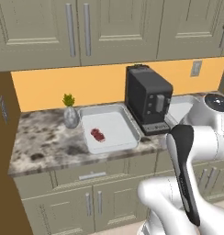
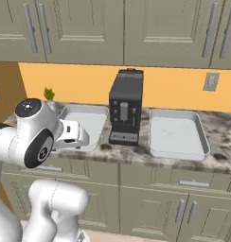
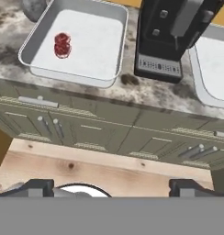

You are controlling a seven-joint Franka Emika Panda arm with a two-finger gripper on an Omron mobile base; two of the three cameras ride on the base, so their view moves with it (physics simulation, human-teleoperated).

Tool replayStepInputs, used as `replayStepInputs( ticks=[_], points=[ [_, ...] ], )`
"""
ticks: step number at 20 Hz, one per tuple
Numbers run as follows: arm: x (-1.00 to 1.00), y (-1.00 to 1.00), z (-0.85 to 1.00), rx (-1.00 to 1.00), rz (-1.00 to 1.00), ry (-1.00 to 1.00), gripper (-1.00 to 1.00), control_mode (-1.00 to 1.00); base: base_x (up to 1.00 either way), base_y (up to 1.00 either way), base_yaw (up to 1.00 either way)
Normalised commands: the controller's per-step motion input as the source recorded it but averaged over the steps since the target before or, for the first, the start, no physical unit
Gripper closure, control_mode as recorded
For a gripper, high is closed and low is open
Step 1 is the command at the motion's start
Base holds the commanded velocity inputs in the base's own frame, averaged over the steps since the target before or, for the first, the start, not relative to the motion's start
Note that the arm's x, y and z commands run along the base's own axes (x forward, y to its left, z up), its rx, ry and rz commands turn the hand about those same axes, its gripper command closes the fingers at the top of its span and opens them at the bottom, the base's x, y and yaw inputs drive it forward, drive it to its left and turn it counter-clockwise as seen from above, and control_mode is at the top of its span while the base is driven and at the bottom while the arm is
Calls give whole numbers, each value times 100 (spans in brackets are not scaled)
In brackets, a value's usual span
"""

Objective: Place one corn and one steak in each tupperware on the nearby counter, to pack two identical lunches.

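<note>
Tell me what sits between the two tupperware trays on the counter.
The black coffee machine stands on the counter between the left tupperware, which holds a steak, and the empty right tupperware. Anything carried from one to the other must go over or in front of it.

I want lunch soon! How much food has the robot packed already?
One steak lies in the left tupperware. The right tupperware looks empty. The gripper is open, carrying nothing, back from the counter. Left: one steak and both corn.
</note>
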Motion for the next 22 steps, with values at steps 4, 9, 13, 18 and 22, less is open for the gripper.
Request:
replayStepInputs(
  ticks=[4, 9, 13, 18, 22],
  points=[
    [0, 0, 0, 0, 0, 0, -100, 100, 15, -100, 0],
    [0, 0, 0, 0, 0, 0, -100, 100, -16, -100, 0],
    [0, 0, 0, 0, 0, 0, -100, 100, -95, -92, 0],
    [0, 0, 0, 0, 0, 0, -100, 100, -84, -75, 0],
    [0, 0, 0, 0, 0, 0, -100, 100, -31, -100, 0]
  ],
)
